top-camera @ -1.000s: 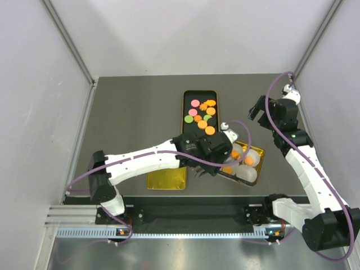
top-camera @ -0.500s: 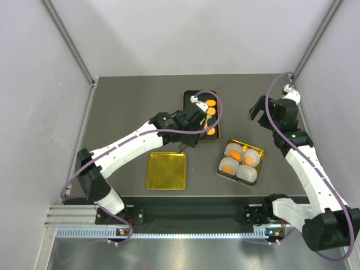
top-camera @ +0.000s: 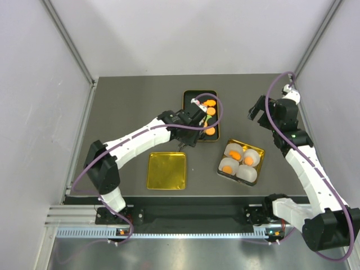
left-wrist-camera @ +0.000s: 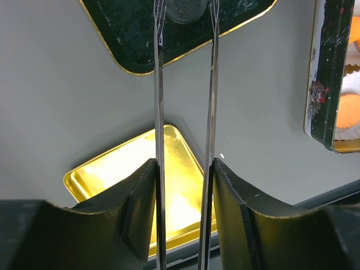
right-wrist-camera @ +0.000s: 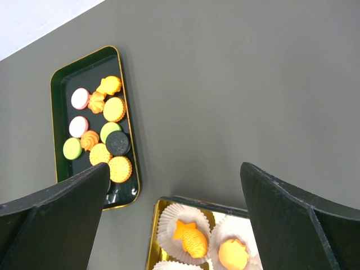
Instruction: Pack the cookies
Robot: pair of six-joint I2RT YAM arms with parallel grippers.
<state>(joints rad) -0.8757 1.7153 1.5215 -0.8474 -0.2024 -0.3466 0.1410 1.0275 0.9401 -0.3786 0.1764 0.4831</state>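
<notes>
The cookies [right-wrist-camera: 99, 130], orange, pink, green and black discs, lie in a dark oblong tray [top-camera: 188, 99]. My left gripper [top-camera: 184, 140] hangs over the tray's near end, part open, holding thin metal tongs [left-wrist-camera: 159, 84]. In the left wrist view my left gripper [left-wrist-camera: 184, 169] points the tongs into the tray [left-wrist-camera: 135, 39], and a black cookie [left-wrist-camera: 183, 10] sits between their tips at the frame's top edge. Whether the tips pinch it, I cannot tell. My right gripper [top-camera: 257, 110] is raised at the far right, open and holding nothing; between its fingers in the wrist view [right-wrist-camera: 174, 169] is part of a gold box.
A gold box [top-camera: 256, 175] right of centre holds white paper cups [top-camera: 247, 172], some with orange fish-shaped sweets [right-wrist-camera: 190, 238]. Its flat gold lid [top-camera: 166, 170] lies near the front edge. Grey walls close the table on three sides.
My left arm swung from above the gold box leftward and back to the dark tray, carrying the tongs. The right arm has stayed still.
</notes>
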